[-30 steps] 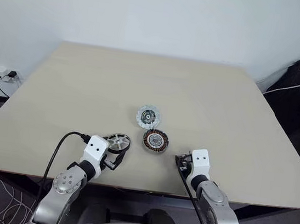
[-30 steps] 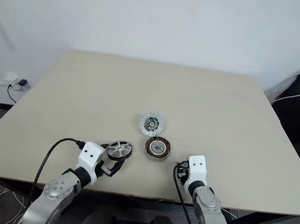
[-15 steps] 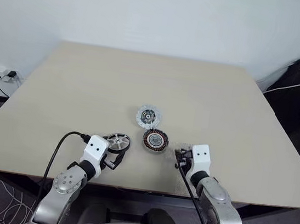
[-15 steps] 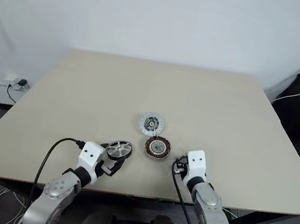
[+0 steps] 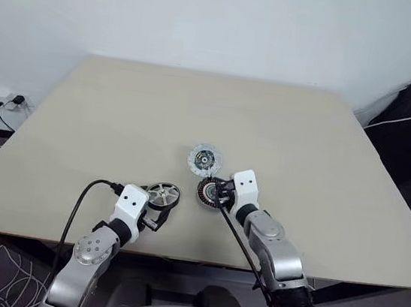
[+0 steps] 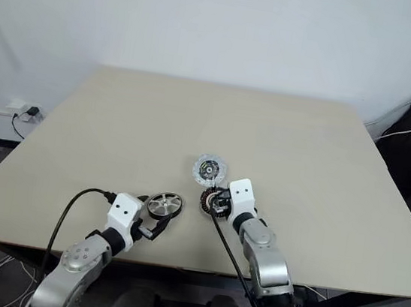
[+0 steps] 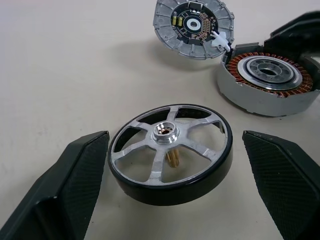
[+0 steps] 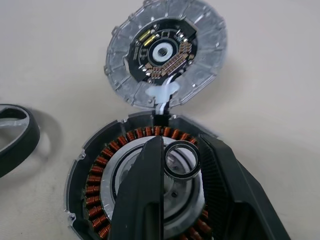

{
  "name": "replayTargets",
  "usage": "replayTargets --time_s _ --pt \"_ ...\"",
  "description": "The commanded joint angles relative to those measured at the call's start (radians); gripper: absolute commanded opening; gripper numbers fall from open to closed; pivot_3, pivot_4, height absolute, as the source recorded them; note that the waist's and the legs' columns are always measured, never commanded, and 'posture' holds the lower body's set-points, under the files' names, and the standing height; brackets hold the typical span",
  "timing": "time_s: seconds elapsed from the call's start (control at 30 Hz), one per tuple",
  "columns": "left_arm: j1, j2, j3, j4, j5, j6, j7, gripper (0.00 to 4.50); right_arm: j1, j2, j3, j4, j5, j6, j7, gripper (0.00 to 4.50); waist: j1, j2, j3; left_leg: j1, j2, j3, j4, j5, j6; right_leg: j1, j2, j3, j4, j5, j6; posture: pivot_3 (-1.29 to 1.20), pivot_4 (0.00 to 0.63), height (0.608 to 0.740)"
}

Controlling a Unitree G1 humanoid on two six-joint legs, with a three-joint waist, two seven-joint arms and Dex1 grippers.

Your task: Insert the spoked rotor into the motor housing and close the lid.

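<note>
Trouble seems likeliest at the copper-wound round motor housing (image 8: 150, 185), lying mid-table: the right gripper (image 8: 181, 165) is pinching a small dark ring (image 8: 182, 159) above its centre. The left gripper (image 7: 172, 165) is straddling, wide open, the black-rimmed spoked rotor (image 7: 170, 146); a skewed closure could tip it.

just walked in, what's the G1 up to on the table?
Motor assembly, early stage. The left gripper is open, its fingers either side of the spoked rotor, which lies on the table. The right gripper is over the motor housing, its narrowly spaced fingers holding a small loose ring. The lid lies open beside the housing. Rotor not yet inserted.
</note>
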State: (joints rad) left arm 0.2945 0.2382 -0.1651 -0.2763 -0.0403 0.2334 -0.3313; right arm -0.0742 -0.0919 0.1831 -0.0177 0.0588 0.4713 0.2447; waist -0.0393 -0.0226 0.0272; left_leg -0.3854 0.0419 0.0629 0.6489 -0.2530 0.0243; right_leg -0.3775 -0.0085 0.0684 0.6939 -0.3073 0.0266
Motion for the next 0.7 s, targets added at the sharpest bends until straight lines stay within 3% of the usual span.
replayTargets --time_s 0.03,0.63,0.7 --pt "-0.006 -0.005 0.004 -0.028 0.001 -0.014 0.01 4.5 -0.022 0.009 0.002 0.013 0.002 -0.029 0.01 0.72 0.0 0.0 0.0 0.0 0.0 0.0 0.0 0.0 0.0 0.0 0.0 0.0 0.0 0.0 0.0 0.0 0.0 0.74" --pt "-0.014 -0.009 -0.003 -0.033 0.0 -0.005 0.016 4.5 -0.019 0.023 0.035 0.033 -0.008 -0.028 0.039 0.72 -0.004 0.0 0.0 0.0 0.0 0.0 0.0 0.0 0.0 0.0 0.0 0.0 0.0 0.0 0.0 0.0 0.0 0.74" --pt "-0.014 -0.009 -0.002 -0.033 -0.001 -0.005 0.016 4.5 -0.021 0.023 0.029 0.035 -0.008 -0.031 0.036 1.42 -0.004 0.0 0.0 0.0 0.0 0.0 0.0 0.0 0.0 0.0 0.0 0.0 0.0 0.0 0.0 0.0 0.0 0.74"
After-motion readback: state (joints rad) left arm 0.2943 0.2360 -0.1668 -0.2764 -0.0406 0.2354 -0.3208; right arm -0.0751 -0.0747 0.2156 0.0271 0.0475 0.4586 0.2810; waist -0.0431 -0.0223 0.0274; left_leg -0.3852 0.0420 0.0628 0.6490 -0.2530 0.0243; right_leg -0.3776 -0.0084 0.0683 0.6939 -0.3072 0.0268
